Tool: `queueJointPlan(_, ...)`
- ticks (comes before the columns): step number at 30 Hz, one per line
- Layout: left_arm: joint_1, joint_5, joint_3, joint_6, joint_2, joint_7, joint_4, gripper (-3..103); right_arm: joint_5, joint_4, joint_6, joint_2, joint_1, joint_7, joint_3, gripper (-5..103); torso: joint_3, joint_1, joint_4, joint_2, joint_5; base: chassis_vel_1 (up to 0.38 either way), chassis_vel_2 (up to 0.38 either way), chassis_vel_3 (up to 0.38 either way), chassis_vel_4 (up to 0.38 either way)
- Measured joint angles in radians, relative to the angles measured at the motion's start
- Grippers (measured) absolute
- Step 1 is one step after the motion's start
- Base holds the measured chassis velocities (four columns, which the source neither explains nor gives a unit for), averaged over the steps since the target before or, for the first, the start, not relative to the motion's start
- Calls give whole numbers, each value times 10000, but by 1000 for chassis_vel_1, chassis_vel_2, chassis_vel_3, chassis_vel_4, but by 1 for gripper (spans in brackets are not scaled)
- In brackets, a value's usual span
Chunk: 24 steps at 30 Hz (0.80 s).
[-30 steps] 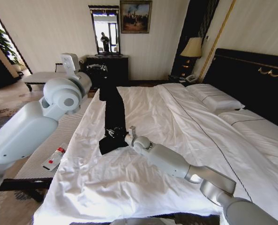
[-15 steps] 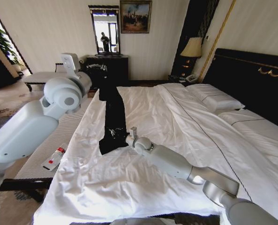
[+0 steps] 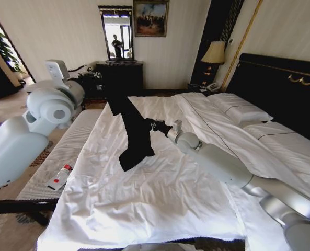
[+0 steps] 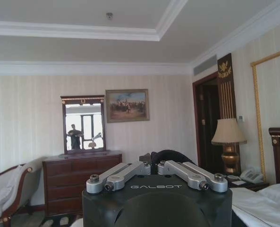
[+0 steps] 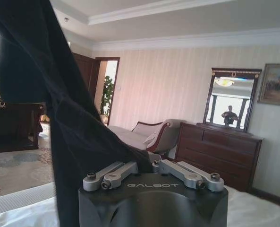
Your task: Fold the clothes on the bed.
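Note:
The black T-shirt hangs as a long twisted band above the white bed, stretched between both grippers, its lower end drooping onto the sheet. My left gripper is raised past the bed's far left corner and is shut on the shirt's upper end; a bit of black cloth shows between its fingers. My right gripper hovers over the middle of the bed, shut on the shirt's edge, which drapes up from its closed fingers.
A grey bench runs along the bed's left side with a small red-and-white bottle on it. A dark dresser with mirror stands beyond the bed's far side. Pillows, headboard and lamp lie to the right.
My right gripper rose off the sheet and swung up and to the right, lifting the shirt's lower part. The left arm shifted left, pulling the shirt's top end along.

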Motion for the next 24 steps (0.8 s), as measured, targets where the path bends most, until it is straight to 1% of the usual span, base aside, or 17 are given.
queueJointPlan(2, -18, -250, -240, -3, 540, 50, -208, 2, 133, 443, -195, -706, 401, -141, 257, 0, -2, -2, 1, 1, -5, 0, 0, 0, 0)
queueJointPlan(3, 32, -333, -317, -21, 750, 60, -352, 2, 187, 581, -273, -927, 524, -168, 350, 0, -2, -2, -2, 1, -4, 0, 0, 0, 0)
queueJointPlan(4, 32, -333, -317, -21, 750, 60, -352, 2, 187, 581, -273, -927, 524, -168, 350, 0, -2, -2, -2, 1, -4, 0, 0, 0, 0)
queueJointPlan(6, 417, -443, -649, -99, 1254, 88, -843, 2, 353, 897, -510, -1423, 854, -169, 589, 0, -2, -2, -4, 1, -2, 0, 0, 0, 0)
queueJointPlan(7, 751, -502, -943, -128, 1529, 116, -1306, 2, 495, 1127, -675, -1662, 1078, -93, 732, 0, -2, -1, -3, 1, -6, 0, 0, 0, 0)
queueJointPlan(8, 751, -502, -943, -128, 1529, 116, -1306, 2, 495, 1127, -675, -1662, 1078, -93, 732, 0, -2, -1, -3, 1, -6, 0, 0, 0, 0)
queueJointPlan(10, 908, -732, -1208, -157, 1848, 63, -1815, 2, 735, 1446, -878, -1876, 1414, 46, 856, 0, -1, -1, -2, 1, 0, 0, 0, 0, 0)
queueJointPlan(12, 847, -1398, -1488, -204, 2430, -58, -2620, 2, 1112, 1888, -1150, -2123, 1913, 205, 1163, 0, -2, 0, -3, 1, -8, 0, 0, 0, 0)
queueJointPlan(13, 847, -1398, -1488, -204, 2430, -58, -2620, 2, 1112, 1888, -1150, -2123, 1913, 205, 1163, 0, -2, 0, -3, 1, -8, 0, 0, 0, 0)
queueJointPlan(15, 823, -1841, -1673, -244, 2903, -77, -3074, 2, 1376, 2155, -1305, -2285, 2160, 265, 1364, 0, -2, -1, -1, 1, -3, 0, 0, 0, 0)
queueJointPlan(16, 895, -2137, -1950, -268, 3266, -63, -3381, 2, 1604, 2365, -1389, -2445, 2312, 320, 1505, 0, -2, -1, -1, 1, -5, 0, 0, 0, 0)
queueJointPlan(17, 1163, -2617, -2557, -315, 3854, -56, -3809, 2, 2007, 2793, -1549, -2765, 2455, 574, 1680, 0, -3, -2, 0, 2, -5, 0, 0, 0, 0)
queueJointPlan(18, 1163, -2617, -2557, -315, 3854, -56, -3809, 2, 2007, 2793, -1549, -2765, 2455, 574, 1680, 0, -3, -2, 0, 2, -5, 0, 0, 0, 0)
queueJointPlan(20, 1298, -3456, -3182, -328, 4595, -117, -4274, 2, 2718, 3633, -1960, -3209, 2411, 1262, 1851, 0, -3, -3, 0, 2, 0, 0, 0, 0, 0)
queueJointPlan(21, 1298, -3456, -3182, -328, 4595, -117, -4274, 2, 2718, 3633, -1960, -3209, 2411, 1262, 1851, 0, -3, -3, 0, 2, 0, 0, 0, 0, 0)
queueJointPlan(22, 1314, -4119, -3586, -327, 4952, -290, -4567, 2, 3384, 4391, -2323, -3566, 2299, 1789, 1967, 0, -4, -4, -1, 3, 2, 0, 0, 0, 0)
queueJointPlan(24, 1312, -4836, -3981, -289, 5178, -602, -4928, 2, 4044, 5262, -2607, -4031, 2211, 2329, 2178, 0, -3, -5, 1, 3, 0, 0, 0, 0, 0)
